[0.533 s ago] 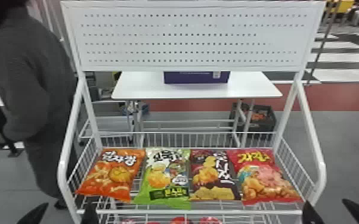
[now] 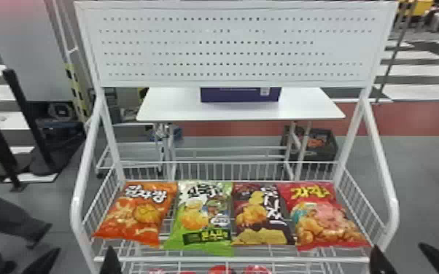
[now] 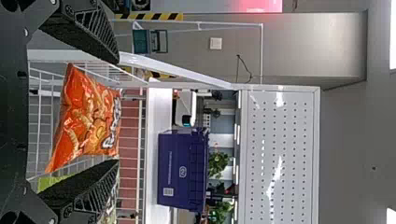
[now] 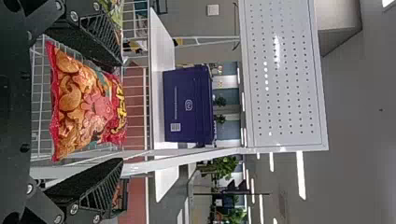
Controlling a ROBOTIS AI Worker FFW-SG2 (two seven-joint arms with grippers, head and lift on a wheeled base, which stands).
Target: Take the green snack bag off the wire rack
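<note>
Your left hand (image 2: 84,252) is near the left front of the wire rack (image 2: 229,259), and your right hand (image 2: 397,250) is near its right front — each has its fingers wide apart. The green snack bag (image 2: 200,218) lies on the rack for you, between the orange bag (image 2: 135,215) and the dark brown bag (image 2: 260,222).

The head view's bottom edge crops red items (image 2: 221,270), and the panel (image 2: 229,48) partly hides the purple box (image 2: 235,95).

My left claw (image 2: 85,248) and my right claw (image 2: 398,245) gape wide, well apart from each other, at the head view's bottom edge.
</note>
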